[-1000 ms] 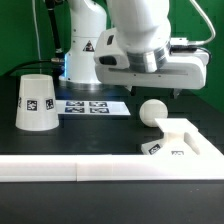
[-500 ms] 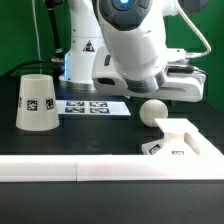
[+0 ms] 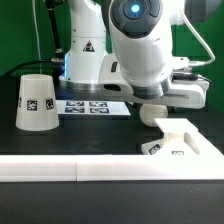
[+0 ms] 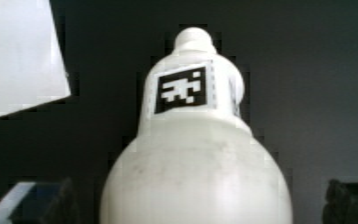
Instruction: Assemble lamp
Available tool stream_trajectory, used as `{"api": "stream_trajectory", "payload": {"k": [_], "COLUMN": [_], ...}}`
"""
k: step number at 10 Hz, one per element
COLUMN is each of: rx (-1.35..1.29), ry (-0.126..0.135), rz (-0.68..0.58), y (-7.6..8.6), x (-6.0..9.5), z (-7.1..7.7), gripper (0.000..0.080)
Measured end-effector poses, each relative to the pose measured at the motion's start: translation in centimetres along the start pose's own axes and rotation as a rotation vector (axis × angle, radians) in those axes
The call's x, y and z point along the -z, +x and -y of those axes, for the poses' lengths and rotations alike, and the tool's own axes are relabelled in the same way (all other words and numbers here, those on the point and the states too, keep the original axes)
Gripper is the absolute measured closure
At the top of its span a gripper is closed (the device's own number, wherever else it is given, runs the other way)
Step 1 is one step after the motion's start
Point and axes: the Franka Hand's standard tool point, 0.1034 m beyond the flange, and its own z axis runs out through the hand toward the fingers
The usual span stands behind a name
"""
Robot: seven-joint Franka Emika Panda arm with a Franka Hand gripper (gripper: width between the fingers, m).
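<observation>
The white bulb with its square tag fills the wrist view, lying lengthwise between my two dark fingers, which stand apart on either side with gaps showing. My gripper is open around it. In the exterior view the arm has come down over the bulb, and my gripper sits low at the bulb's spot, hiding only its top. The angular base lies just in front, at the exterior view's right. The cone-shaped shade stands at the exterior view's left.
The marker board lies flat between the shade and the arm. A white ledge runs along the table's front. The marker board also shows as a white area beside the bulb in the wrist view.
The arm has come down over the bulb, which was in plain view before and is now partly covered by the gripper.
</observation>
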Motion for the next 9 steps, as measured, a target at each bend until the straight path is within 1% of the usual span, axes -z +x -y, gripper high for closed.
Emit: {"api": "stream_trajectory", "payload": {"k": [2, 6, 7, 9], "rx": [0.0, -0.002, -0.004, -0.005], "ry": [-0.004, -0.004, -0.003, -0.003], "rz": [-0.002, -0.005, -0.011, -0.011], "y": [0.03, 0.26, 0.49, 0.5], "x": [-0.49, -0.75, -0.88, -0.87], "z": [-0.01, -0.02, -0.08, -0.09], "gripper": [0.0101, 0.0101, 0.0223, 0.0223]}}
